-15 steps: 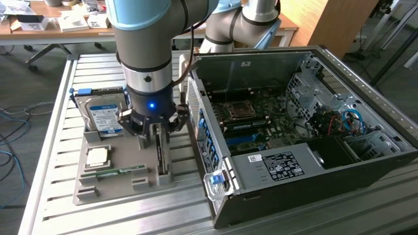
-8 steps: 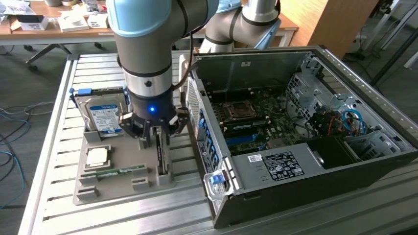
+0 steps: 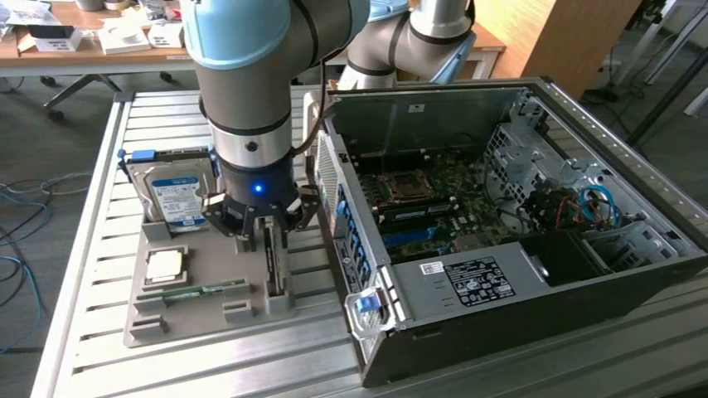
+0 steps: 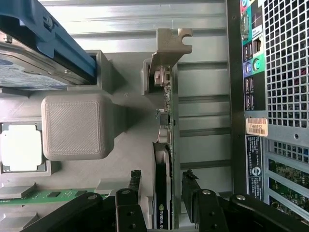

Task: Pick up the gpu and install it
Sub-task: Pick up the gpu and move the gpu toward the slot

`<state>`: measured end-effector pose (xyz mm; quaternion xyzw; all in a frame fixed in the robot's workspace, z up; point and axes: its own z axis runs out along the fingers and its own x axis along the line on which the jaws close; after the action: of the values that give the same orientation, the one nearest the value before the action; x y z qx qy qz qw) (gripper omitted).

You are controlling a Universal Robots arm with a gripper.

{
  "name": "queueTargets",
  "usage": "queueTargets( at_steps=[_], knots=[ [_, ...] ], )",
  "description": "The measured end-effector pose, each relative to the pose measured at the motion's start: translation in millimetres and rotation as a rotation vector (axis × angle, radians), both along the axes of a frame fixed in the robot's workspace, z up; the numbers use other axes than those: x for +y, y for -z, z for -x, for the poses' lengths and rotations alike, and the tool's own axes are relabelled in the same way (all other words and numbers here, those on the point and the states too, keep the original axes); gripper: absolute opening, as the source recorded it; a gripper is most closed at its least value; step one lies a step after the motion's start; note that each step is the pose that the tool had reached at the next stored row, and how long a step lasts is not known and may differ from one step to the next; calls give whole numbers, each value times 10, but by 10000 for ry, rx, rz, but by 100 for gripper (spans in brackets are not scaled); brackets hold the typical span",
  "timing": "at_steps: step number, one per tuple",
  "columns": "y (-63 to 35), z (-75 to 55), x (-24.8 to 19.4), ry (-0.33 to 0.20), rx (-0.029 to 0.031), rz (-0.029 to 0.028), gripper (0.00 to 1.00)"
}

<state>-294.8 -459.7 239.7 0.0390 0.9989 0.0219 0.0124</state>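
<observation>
Step in hand: the pick-up, at the grasp. The robot's black two-fingered hand [image 3: 269, 240] hung straight down over the grey plastic parts holder [image 3: 149, 327] on the slatted aluminium worktop [image 3: 221, 369], at about 8 o'clock from the middle of the exterior view. The thin, flat, dark-brown circuit-board gpu [image 3: 275, 278] stood on edge in a slot of that holder, directly under the hand, not lifted. In the wrist view the hand [image 4: 162, 175] was spread, with one black finger [image 4: 192, 188] on each side of the gpu [image 4: 165, 123] and a sliver of gap on both sides: straddling, not pinching. The card's silver metal end bracket [image 4: 170, 46] sat at a grey post, at the end away from the fingers. Neighbours in the holder, exterior view: silver hard drive with blue label [image 3: 175, 199] at 10 o'clock of the hand, pale square processor chip [image 3: 166, 265] at 8 o'clock, narrow green memory stick [image 3: 205, 291] at 7 o'clock. The open black computer case [image 3: 498, 340] lay at 3 o'clock, its perforated rear wall [image 4: 285, 72] near the card. Install not begun. Judgement: the next move called for the fingers to close squarely on the board's flat faces, then a straight pull out of the slot. The holder's posts and the case wall looked to leave little room for sideways drift.
</observation>
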Motion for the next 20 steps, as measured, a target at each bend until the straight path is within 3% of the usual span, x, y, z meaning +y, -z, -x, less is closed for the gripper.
queueTargets(
  at_steps=[20],
  knots=[
    [59,0,0,7,-2,-2,47]
  ],
)
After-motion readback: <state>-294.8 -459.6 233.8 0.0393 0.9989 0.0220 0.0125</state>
